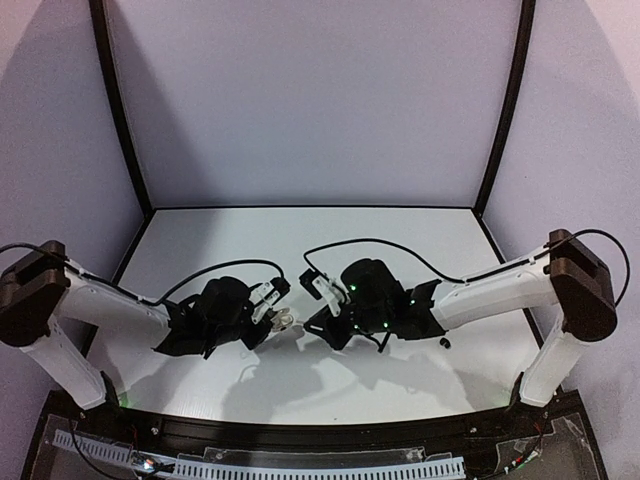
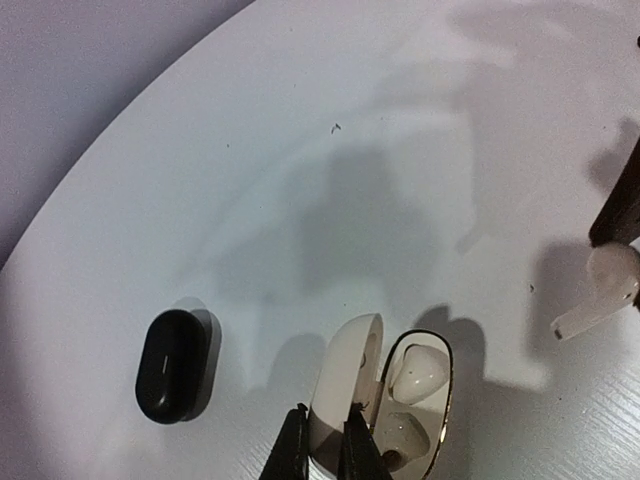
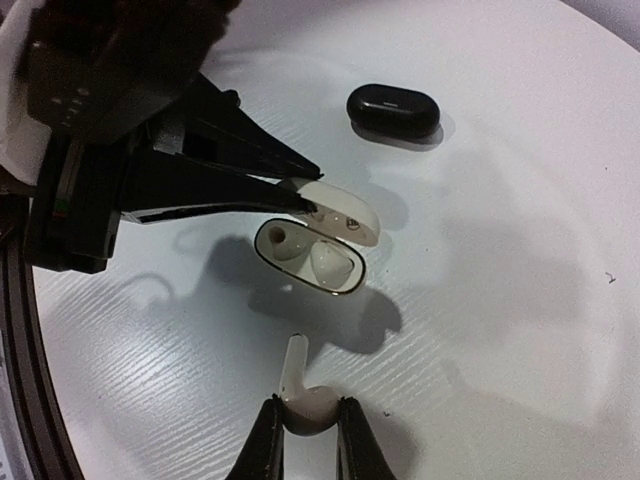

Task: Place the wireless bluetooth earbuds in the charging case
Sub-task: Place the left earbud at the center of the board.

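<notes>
The white charging case (image 3: 345, 285) is held open above the table. My left gripper (image 2: 325, 412) is shut on its raised lid (image 2: 345, 365), fingers either side of the lid's edge. One white earbud (image 2: 418, 370) sits in the case; the slot beside it (image 2: 400, 437) is empty. My right gripper (image 3: 307, 403) is shut on the bulb of a second white earbud (image 3: 293, 365), just above the table. Its stem points at the case, a short gap away. The same earbud (image 2: 605, 290) shows at the right edge of the left wrist view.
A closed black case (image 2: 170, 365) lies flat to the left of the white one, also seen as the black case (image 3: 394, 110) beyond it from the right wrist. A small dark object (image 1: 446, 342) lies by the right arm. Dark-framed walls enclose the white table (image 1: 300, 240).
</notes>
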Available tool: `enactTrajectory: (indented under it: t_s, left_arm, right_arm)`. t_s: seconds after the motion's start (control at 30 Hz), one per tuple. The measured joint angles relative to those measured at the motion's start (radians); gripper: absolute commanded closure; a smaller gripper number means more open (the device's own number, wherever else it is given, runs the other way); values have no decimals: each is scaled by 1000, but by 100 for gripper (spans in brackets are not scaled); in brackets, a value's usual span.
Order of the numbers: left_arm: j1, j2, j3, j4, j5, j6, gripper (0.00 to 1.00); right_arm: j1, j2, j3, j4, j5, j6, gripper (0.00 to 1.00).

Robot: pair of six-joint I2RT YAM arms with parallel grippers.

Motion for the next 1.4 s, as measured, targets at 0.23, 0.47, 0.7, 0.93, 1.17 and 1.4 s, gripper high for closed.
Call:
enactTrajectory:
  t_s: [0.23, 0.47, 0.7, 0.93, 1.17, 1.4]
  left_arm:
    - [-58, 69, 8, -32, -95, -54, 99]
    - [-78, 87, 8, -19, -133, -68, 99]
    - [-76, 50, 34, -73, -106, -70, 99]
    - [-57, -2, 60, -133, -16, -80, 99]
    - [-32, -2, 60, -151, 3, -93, 99]
    - [-13, -7, 64, -180, 23, -126, 99]
  right_arm:
    - [5, 0, -50, 79, 0, -19, 100]
    - [19, 66, -58, 172, -12, -74, 100]
    - [23, 101, -54, 183, -31, -110, 100]
    - [23, 86, -47, 215, -25, -110, 100]
    - [19, 130, -2, 204, 3, -130, 100]
    - [16, 153, 43, 172, 31, -162, 100]
